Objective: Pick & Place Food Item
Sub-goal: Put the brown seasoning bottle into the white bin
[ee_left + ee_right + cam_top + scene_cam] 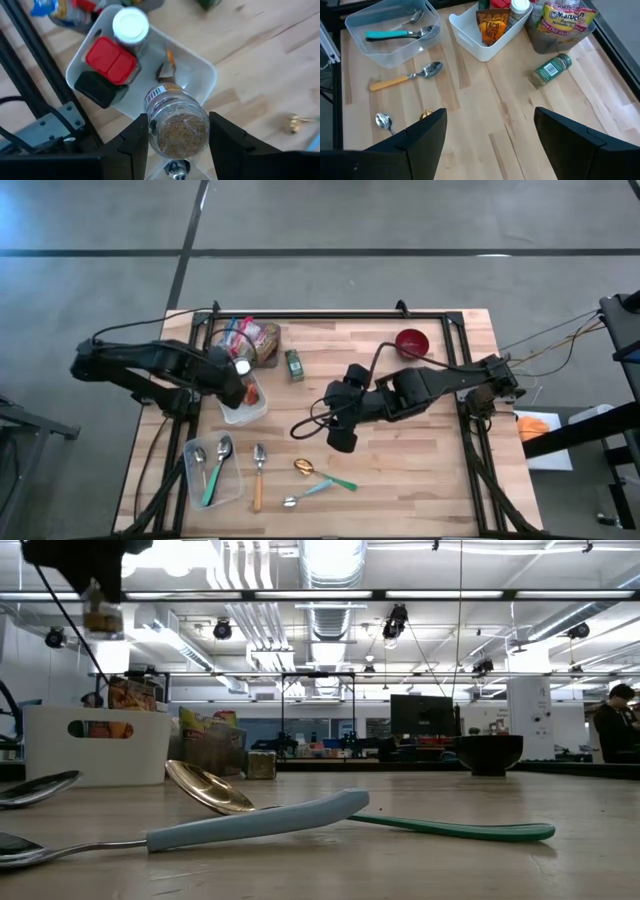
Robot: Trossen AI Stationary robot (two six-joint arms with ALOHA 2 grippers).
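Note:
My left gripper (178, 122) is shut on a glass spice jar (177, 127) of brown seasoning, above the near rim of a white bin (200, 75). The low view shows the jar (100, 615) high over the bin (95, 745). In the bin stand a white-lidded jar (131, 24), a red-lidded container (111, 60) and a packet (167, 70). A green spice jar (293, 365) lies on its side on the table. My right gripper (338, 430) hangs open over the table's middle, holding nothing. My left gripper pinches the spice jar by its glass sides (152, 132) between the two fingers (135, 142). They come steeply from above. The jar's glass end faces the wrist camera and its labelled part (159, 95) points away. The jar is lifted clear above the bin.
A clear tub of food packets (245, 340) stands at the far left, and a red bowl (412, 342) at the far right. Near the front edge are a clear utensil tray (212, 470) and loose spoons (258, 470), one gold (303, 467). Black frame rails (455, 360) edge the table.

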